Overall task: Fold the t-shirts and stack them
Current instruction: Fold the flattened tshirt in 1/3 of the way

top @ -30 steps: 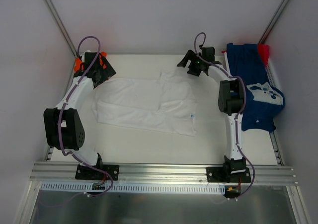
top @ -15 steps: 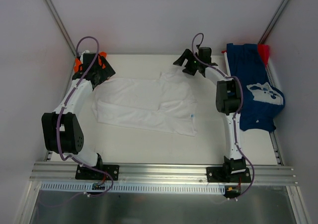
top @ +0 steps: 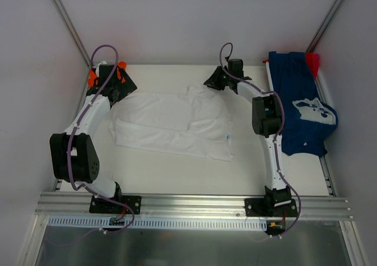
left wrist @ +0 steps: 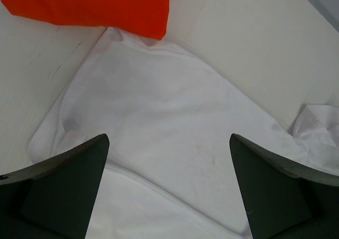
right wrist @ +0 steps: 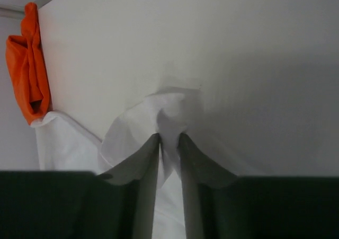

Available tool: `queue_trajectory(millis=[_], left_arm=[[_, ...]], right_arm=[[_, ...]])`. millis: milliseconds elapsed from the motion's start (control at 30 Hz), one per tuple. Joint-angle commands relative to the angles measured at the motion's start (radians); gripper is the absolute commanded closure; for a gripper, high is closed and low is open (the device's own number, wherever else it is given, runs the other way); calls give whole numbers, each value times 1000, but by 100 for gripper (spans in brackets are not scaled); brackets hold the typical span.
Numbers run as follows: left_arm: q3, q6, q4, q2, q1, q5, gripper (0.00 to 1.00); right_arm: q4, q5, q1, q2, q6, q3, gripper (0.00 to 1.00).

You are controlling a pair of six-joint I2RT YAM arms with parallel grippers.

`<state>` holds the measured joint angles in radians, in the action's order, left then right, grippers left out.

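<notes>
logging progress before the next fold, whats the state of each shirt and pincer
white t-shirt: spread flat, far edge bunched
orange t-shirt: bunched, far left corner
navy t-shirt: spread out, right edge
red t-shirt: mostly hidden, far right corner
left pincer: open over white t-shirt
right pincer: shut on white t-shirt

A robotics lab cell: bare white walls [top: 177, 18] around a table [top: 177, 171] edged with aluminium rail [top: 194, 204].

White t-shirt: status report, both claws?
Right claw pinched shut on white t-shirt, far edge. Left claw open above its far-left corner, holding nothing. Orange t-shirt abuts that corner; navy t-shirt off right.
</notes>
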<state>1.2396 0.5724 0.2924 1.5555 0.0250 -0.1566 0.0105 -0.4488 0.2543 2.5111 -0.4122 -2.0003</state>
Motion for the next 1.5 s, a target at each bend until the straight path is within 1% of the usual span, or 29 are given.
queue_trajectory(millis=[0,33,67,133,300,367,433,500,533,600,633,667,700,800,900,1000,1100,1233,1467], left_arm=[[-14,-8,-19,-26,1,-1,1],[-15,-9,-22,-26,1,-1,1],[-17,-9,-22,-26,1,-1,1],[-20,-11,-22,-26,1,-4,1],[-17,-29,-24,-14,0,-32,1],[6,-65,-24,8,-2,-83,1],[52,-98,-22,58,-13,-109,1],[89,-108,-1,130,-19,-100,1],[125,-106,8,153,-51,-78,1],[156,-98,11,231,-72,-55,1],[196,-101,11,259,-94,-37,1],[219,-101,10,290,-106,20,1],[240,-100,13,349,-117,49,1],[308,-80,11,447,-163,147,1],[382,-78,11,512,-184,198,1],[406,-33,11,558,-215,287,1],[443,-14,11,587,-224,318,1],[452,-2,10,597,-221,344,2],[324,-2,4,477,-192,263,2]], right_arm=[[3,19,-1,-9,7,6,79],[2,21,-1,-8,7,6,85],[2,21,-1,-8,9,5,94],[-1,24,-3,-6,12,5,99],[-1,24,-4,-11,21,23,100],[-1,25,-3,-24,35,34,100],[-1,30,-6,-44,45,54,100],[-1,32,-10,-57,58,72,100],[-1,30,-10,-64,59,77,100],[2,22,-12,-72,67,90,100],[2,19,-13,-80,70,93,100],[2,19,-13,-84,75,100,100],[3,21,-18,-87,76,110,100],[22,9,-27,-98,67,127,100],[42,7,-39,-110,64,150,100],[66,-5,-52,-109,49,167,100],[72,-10,-59,-103,36,169,100],[72,-4,-59,-101,39,172,100],[69,2,-64,-92,41,172,100]])
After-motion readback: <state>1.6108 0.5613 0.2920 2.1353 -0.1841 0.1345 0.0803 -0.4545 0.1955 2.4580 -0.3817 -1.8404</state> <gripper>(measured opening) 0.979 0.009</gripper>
